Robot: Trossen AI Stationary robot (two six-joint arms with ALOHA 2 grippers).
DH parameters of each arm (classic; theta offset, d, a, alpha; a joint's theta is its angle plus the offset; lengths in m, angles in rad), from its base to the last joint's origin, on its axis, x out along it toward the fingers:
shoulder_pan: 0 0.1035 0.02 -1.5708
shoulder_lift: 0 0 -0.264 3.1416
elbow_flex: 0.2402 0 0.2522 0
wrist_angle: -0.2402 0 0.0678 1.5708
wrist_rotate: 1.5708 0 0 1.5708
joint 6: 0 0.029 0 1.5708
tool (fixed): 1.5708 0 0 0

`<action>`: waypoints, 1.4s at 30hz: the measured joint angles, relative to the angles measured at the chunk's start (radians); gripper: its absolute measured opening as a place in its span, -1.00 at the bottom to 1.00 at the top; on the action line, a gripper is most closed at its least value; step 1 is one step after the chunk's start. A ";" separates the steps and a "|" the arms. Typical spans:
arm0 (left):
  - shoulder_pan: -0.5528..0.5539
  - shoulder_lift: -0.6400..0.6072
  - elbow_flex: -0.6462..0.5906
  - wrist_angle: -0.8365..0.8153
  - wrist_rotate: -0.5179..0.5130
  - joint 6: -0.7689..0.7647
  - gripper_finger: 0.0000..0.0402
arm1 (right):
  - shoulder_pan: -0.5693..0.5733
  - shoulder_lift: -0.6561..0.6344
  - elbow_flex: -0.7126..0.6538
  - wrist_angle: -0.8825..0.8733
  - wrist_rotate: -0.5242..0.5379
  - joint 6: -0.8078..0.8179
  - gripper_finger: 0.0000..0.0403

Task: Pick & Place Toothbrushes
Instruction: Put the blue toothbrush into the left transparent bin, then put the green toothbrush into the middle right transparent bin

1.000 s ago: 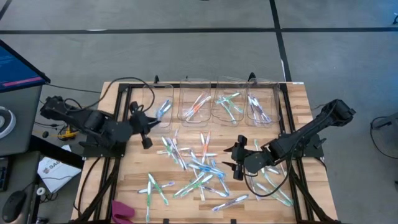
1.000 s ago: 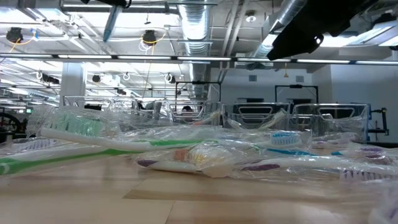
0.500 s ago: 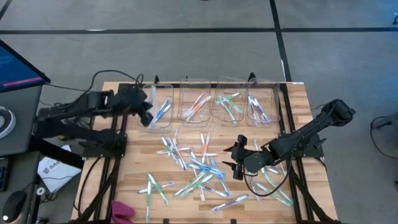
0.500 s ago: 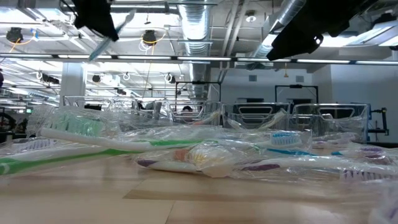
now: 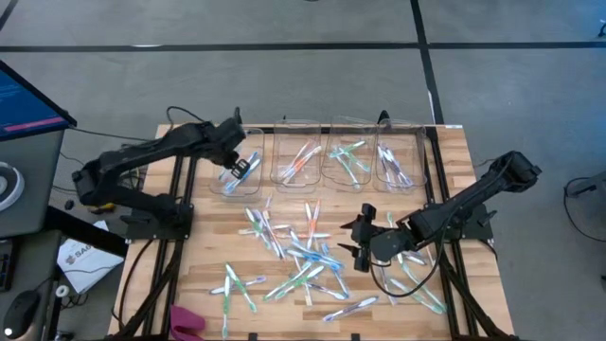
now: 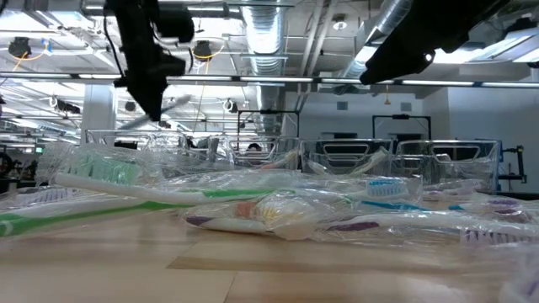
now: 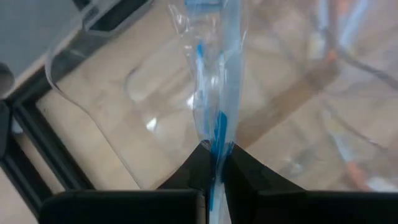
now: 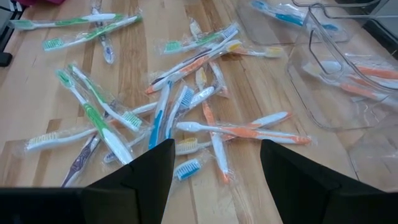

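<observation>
Currently blue toothbrush [image 7: 214,93], wrapped, pinched between closed fingers of left gripper [image 5: 233,161], long axis pointing out ahead of jaws, poised over leftmost bin [image 5: 220,142]. Blue brushes seen in that bin; orange in second bin [image 5: 299,159], green in third [image 5: 347,159]. Loose toothbrushes [image 5: 294,254] scattered mid-table. Right gripper [image 5: 362,239] held partly open, empty, beside pile.

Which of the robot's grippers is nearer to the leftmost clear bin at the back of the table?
Left. The left gripper hangs right over the leftmost clear bin, shut on a blue toothbrush. The right gripper hovers open above the loose toothbrushes mid-table, well away.
</observation>
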 joint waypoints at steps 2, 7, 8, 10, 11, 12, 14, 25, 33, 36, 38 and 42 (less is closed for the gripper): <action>0.021 0.044 0.000 0.000 0.003 0.002 -0.91 | 0.000 0.000 0.000 -0.001 0.000 0.000 0.15; 0.043 0.125 0.000 0.008 0.065 0.038 -0.91 | 0.000 0.000 0.000 -0.004 0.000 0.000 0.15; 0.043 0.137 0.000 0.008 0.072 0.046 -0.90 | 0.000 0.000 0.000 -0.004 0.000 0.000 0.15; 0.042 0.153 0.000 0.008 0.076 0.049 -0.88 | 0.000 0.000 0.000 -0.004 0.000 0.000 0.15; 0.042 0.158 0.000 0.009 0.076 0.049 -0.87 | 0.000 0.000 0.000 -0.004 0.000 0.000 0.15; 0.042 0.163 0.000 0.009 0.076 0.049 -0.84 | 0.000 0.000 0.000 -0.004 0.000 0.000 0.15; 0.042 0.166 0.000 0.012 0.072 0.049 -0.79 | 0.000 0.000 0.000 -0.004 0.000 0.000 0.15; 0.042 0.166 0.000 0.015 0.059 0.048 -0.44 | 0.000 0.000 0.000 -0.004 0.000 0.005 0.15; 0.042 0.166 0.000 0.016 0.008 0.048 -0.21 | 0.000 0.000 0.000 -0.004 0.000 0.007 0.15; 0.032 0.166 0.000 0.016 0.008 0.048 -0.15 | 0.000 0.000 0.000 0.000 0.000 0.008 0.15; 0.021 0.166 0.000 0.016 0.008 0.048 -0.13 | 0.000 0.000 0.000 0.021 0.000 0.008 0.15; -0.007 0.148 -0.001 0.017 0.008 0.048 -0.10 | 0.000 0.000 0.000 0.056 0.000 0.008 0.15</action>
